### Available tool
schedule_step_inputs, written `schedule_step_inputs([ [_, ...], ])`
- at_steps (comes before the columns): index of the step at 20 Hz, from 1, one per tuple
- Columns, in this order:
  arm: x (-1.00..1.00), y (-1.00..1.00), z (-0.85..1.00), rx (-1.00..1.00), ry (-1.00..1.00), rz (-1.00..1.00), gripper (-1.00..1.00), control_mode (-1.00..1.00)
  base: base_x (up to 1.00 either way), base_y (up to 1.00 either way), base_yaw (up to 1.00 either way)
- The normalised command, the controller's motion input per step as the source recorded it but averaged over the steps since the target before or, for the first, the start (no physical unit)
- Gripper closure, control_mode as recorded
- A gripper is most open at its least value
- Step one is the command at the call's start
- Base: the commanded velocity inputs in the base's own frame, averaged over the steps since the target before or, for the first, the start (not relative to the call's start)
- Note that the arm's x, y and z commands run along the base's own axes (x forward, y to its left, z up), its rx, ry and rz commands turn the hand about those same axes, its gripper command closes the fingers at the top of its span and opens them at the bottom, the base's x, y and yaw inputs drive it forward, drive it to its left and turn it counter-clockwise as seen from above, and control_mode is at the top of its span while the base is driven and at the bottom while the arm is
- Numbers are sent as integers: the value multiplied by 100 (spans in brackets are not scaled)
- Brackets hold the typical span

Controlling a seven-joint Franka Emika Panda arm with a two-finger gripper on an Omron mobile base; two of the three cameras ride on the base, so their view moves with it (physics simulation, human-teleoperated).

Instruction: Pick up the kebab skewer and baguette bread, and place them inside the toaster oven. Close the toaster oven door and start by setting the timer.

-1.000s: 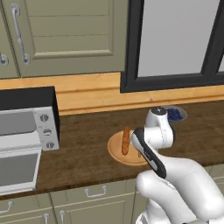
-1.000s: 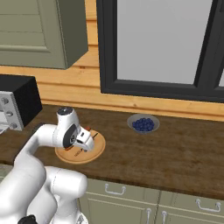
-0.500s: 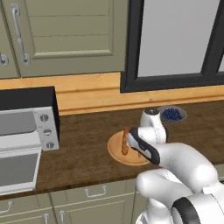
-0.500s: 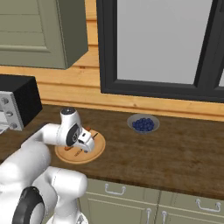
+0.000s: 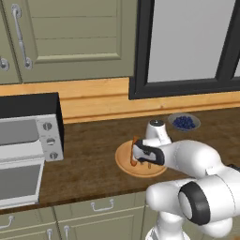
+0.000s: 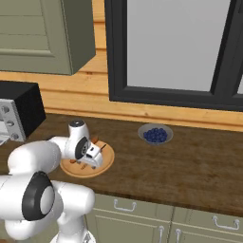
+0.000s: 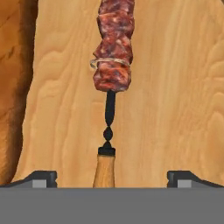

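Between your wide-open gripper [image 7: 112, 176] fingertips, nothing held: kebab skewer [image 7: 112, 65] handle, meat toward 12 o'clock, on wooden board [image 7: 175, 96].

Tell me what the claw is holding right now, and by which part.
Nothing. The claw is open, its fingertips apart on either side of the skewer handle, which lies on the wooden plate.

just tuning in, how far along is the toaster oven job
Done: nothing loaded; the toaster oven door already hangs open. In hand: the open gripper is lowered over the kebab skewer, its wooden handle between the fingertips, not yet grasped, on the wooden board. Left: load skewer and baguette bread, close door, set timer.
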Motion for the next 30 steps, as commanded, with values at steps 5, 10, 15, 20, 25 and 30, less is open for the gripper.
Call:
schedule_step_inputs([
  [5, 0, 0, -31, 0, 0, 0, -100, -100, 0, 0, 0],
  [10, 0, 0, -14, 0, 0, 0, -100, -100, 0, 0, 0],
  [15, 0, 0, 0, 0, 0, 0, 100, -100, 0, 0, 0],
  [20, 0, 0, 0, 0, 0, 0, 100, -100, 0, 0, 0],
  [25, -9, -2, -26, 3, 0, 0, 100, -100, 0, 0, 0],
  [30, -1, 0, -19, 1, 0, 0, 100, -100, 0, 0, 0],
])
